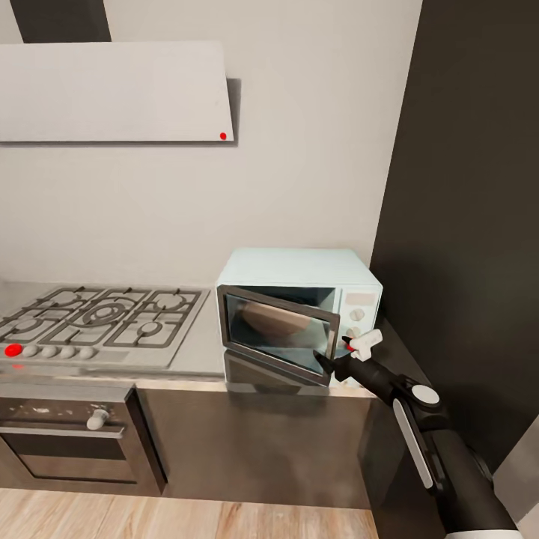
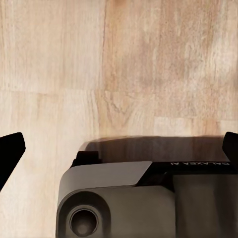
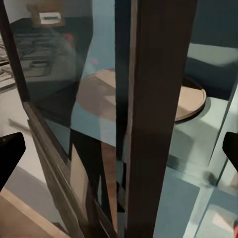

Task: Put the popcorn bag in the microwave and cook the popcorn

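Right gripper [image 1: 335, 361] spread, fingers straddling the free edge of the microwave door [image 1: 278, 334], not clamped. Door ajar, hinged left, swinging toward the near side; best to pull it in an arc about the hinge. Microwave [image 1: 299, 314] sits on the countertop [image 1: 196, 358] right of the gas hob [image 1: 97, 318], long axis left-right, window facing near.

In the head view the right end effector [image 1: 335, 358] sits at the edge of the microwave [image 1: 299, 314] door, its fingers too small to tell how they stand. The door's frame hides part of the turntable [image 3: 191, 101]. The oven [image 1: 64, 438] is cut off by the picture's edge.
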Available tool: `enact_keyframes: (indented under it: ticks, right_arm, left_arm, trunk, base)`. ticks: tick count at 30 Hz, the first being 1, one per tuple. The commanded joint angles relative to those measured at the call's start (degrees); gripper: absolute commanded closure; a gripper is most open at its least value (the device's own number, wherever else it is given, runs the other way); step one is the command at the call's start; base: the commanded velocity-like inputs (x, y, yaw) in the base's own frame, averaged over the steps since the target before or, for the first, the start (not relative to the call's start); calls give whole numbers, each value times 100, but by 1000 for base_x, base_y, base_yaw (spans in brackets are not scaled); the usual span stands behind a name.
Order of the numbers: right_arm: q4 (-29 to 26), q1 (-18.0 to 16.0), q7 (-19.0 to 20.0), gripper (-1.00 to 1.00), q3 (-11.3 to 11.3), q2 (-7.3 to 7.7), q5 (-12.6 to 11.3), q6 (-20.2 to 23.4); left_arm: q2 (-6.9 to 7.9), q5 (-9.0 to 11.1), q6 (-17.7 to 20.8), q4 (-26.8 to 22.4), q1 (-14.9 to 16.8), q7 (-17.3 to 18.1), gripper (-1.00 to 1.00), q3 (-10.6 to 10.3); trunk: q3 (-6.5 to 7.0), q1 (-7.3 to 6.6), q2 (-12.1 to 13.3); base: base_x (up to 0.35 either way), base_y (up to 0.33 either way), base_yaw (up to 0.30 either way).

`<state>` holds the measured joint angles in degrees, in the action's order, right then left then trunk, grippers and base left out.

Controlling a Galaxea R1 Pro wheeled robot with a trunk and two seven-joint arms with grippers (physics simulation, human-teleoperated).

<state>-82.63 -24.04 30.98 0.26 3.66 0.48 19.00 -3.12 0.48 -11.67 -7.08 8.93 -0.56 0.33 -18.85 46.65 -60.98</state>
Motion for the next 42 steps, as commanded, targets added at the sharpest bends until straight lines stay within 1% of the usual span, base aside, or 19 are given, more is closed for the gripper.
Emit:
enact_keyframes:
  ticks: [1, 14, 16, 21, 25, 26, 37, 42]
  right_arm:
    - [-7, -4, 13, -100, 5, 4, 6, 33]
    - [-21, 7, 42, -100, 51, 11, 5, 34]
    - [-24, 9, 166, -100, 63, 11, 5, 35]
    - [-24, 6, 784, -100, 62, 11, 14, 40]
    - [-29, 5, 943, -100, 73, 11, 22, 40]
    - [-27, 5, 1082, -100, 78, 11, 25, 40]
    - [-56, 5, 1471, -100, 95, 47, 30, 42]
    - [-68, 8, 1489, -100, 97, 52, 30, 42]
  left_arm:
    - [-2, 5, -20, 5, 4, -6, -100, 1]
    - [-4, 5, -20, 5, 0, -6, -100, 2]
    - [-5, 5, -20, 5, 3, -6, -100, 2]
    - [-5, 5, -20, 5, 3, -6, -100, 2]
    - [-5, 5, -20, 5, 4, -6, -100, 2]
    - [-5, 5, -20, 5, 4, -6, -100, 1]
    - [-5, 5, -20, 5, 2, -6, -100, -4]
    - [-5, 5, -20, 5, 3, -6, -100, -1]
  trunk:
    - [-7, 0, -5]
    - [-7, 0, -5]
    - [-7, 0, -5]
    - [-7, 0, -5]
    - [-7, 0, -5]
    - [-7, 0, -5]
    - [-7, 0, -5]
    - [-7, 0, -5]
  base:
    - [1, -1, 0]
    - [49, -4, 0]
    - [0, 0, 0]
    - [0, 0, 0]
    - [0, 0, 0]
    - [0, 0, 0]
    - [0, 0, 0]
    - [0, 0, 0]
